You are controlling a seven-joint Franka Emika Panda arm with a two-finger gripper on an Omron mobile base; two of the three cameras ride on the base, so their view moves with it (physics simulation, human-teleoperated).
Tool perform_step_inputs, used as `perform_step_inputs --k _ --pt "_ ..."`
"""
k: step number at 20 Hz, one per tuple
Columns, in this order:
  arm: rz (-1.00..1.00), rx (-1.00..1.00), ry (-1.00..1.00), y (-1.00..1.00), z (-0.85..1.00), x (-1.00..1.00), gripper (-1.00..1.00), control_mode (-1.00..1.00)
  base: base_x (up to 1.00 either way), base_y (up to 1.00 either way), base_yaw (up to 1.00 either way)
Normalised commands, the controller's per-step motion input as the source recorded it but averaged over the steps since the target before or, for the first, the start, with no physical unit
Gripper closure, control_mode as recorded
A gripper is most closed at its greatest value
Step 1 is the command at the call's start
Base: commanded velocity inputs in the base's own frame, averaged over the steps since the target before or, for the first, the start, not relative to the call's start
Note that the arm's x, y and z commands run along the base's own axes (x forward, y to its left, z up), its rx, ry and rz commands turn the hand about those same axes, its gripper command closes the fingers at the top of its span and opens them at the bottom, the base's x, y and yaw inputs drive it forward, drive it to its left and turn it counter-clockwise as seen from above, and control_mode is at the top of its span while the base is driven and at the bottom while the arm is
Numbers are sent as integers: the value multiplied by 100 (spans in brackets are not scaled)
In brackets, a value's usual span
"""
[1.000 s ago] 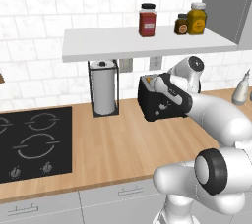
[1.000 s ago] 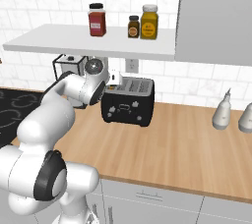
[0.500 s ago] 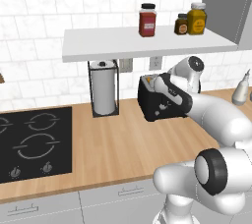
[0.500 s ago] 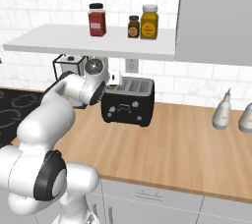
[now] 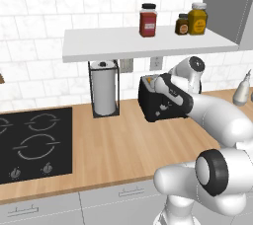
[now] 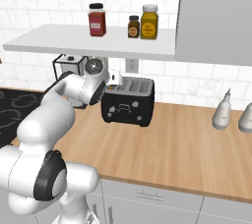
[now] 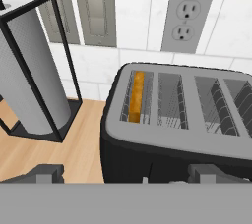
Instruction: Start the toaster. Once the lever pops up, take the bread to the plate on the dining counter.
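My gripper [image 7: 126, 173] hangs released, its tips spread before the black toaster [image 7: 177, 120] beside the paper towel roll [image 7: 27, 78]; I see the bread [image 7: 137, 95] sunk in the leftmost slot.

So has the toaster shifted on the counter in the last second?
No. In the right base view the toaster sits in the same spot below the wall outlet as before.

The arm [image 5: 217, 113] reaches over the black toaster [image 5: 160, 101].
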Motion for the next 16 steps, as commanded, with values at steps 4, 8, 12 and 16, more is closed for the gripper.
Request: perform_step_inputs --k 4,8,12,16 --pt "0 0 0 0 0 0 -100 -100 0 0 0" --pt "0 0 0 0 0 0 -100 -100 0 0 0" --pt "0 0 0 0 0 0 -100 -100 0 0 0" --pt "0 0 0 0 0 0 -100 -100 0 0 0"
